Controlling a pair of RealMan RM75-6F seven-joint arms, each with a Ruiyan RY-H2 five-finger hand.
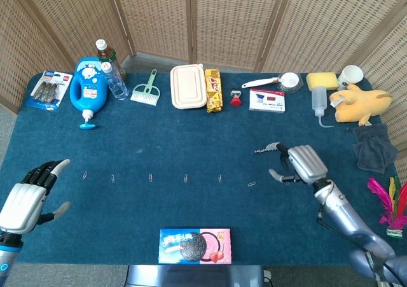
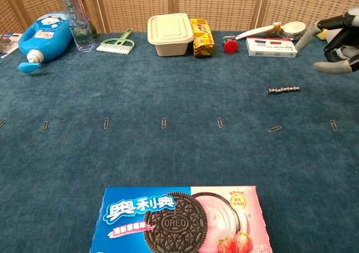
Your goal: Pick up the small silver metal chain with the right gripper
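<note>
The small silver chain [image 1: 261,151] [image 2: 283,89] lies flat on the blue table cloth, right of centre. My right hand [image 1: 299,163] [image 2: 335,42] hovers just right of it, palm down, fingers apart and holding nothing. In the head view its fingertips [image 1: 274,147] overlap the chain's right end. In the chest view the hand sits above and to the right of the chain, apart from it. My left hand [image 1: 28,195] stays open near the front left corner, with nothing in it.
A row of paper clips [image 1: 186,179] [image 2: 164,122] crosses the table's middle; one clip [image 1: 252,184] lies near the right hand. An Oreo box [image 1: 195,245] [image 2: 179,219] sits at the front edge. Bottles, a lunch box [image 1: 187,86], a plush toy [image 1: 356,104] and a dark cloth [image 1: 375,147] line the back and right.
</note>
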